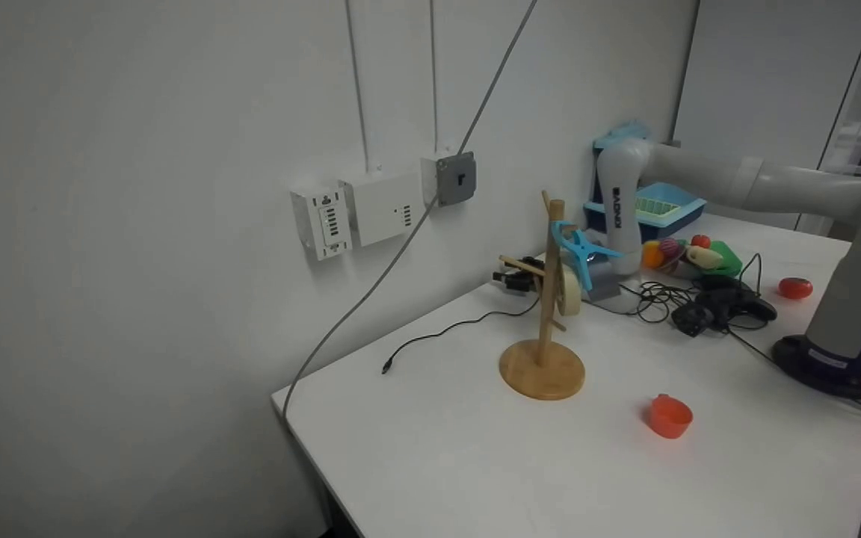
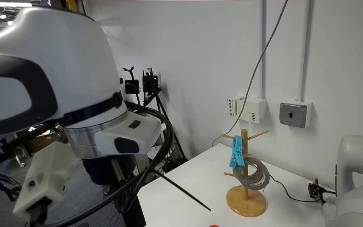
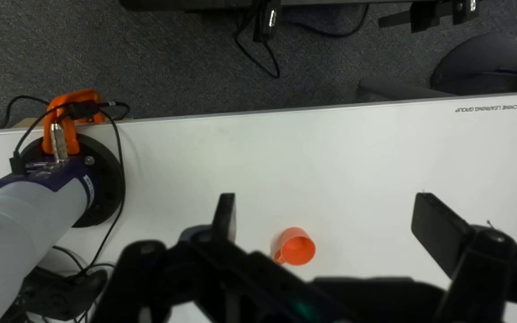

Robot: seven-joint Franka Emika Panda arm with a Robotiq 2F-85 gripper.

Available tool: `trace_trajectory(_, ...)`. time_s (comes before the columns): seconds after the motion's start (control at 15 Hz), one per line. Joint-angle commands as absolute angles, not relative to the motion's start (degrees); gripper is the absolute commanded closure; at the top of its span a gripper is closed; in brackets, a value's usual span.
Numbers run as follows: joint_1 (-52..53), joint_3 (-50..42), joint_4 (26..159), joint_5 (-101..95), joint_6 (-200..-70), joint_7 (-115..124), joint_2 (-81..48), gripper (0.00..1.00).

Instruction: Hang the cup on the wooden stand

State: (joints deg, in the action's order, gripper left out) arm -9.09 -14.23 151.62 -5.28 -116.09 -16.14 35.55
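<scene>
The small red-orange cup (image 1: 670, 416) stands upright on the white table, in front of the wooden stand (image 1: 542, 373). Only the cup's rim (image 2: 214, 225) shows at the bottom edge of an exterior view, where the stand (image 2: 246, 201) is upright too. In the wrist view the cup (image 3: 298, 250) lies below and between the fingers, closer to the left finger, with its handle toward the lower left. My gripper (image 3: 323, 213) is open and empty, high above the table and apart from the cup. The stand is out of the wrist view.
A blue clip (image 2: 237, 151) and a tape roll (image 2: 251, 171) hang on the stand's pegs. A grey Kinova arm (image 1: 838, 261) is clamped to the table. Toy food (image 1: 688, 254), a red toy (image 1: 795, 288), black cabled devices (image 1: 722, 305) and a thin cable (image 1: 438, 333) lie around.
</scene>
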Motion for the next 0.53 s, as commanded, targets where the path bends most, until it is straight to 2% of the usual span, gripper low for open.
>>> trace_trajectory(0.0,-7.08,-12.49,150.80,-3.02,-120.53,-14.26,31.49,0.00)
trace_trajectory(0.47,-5.88,-6.73,150.56,-2.84,-137.48,-5.87,23.52,0.00)
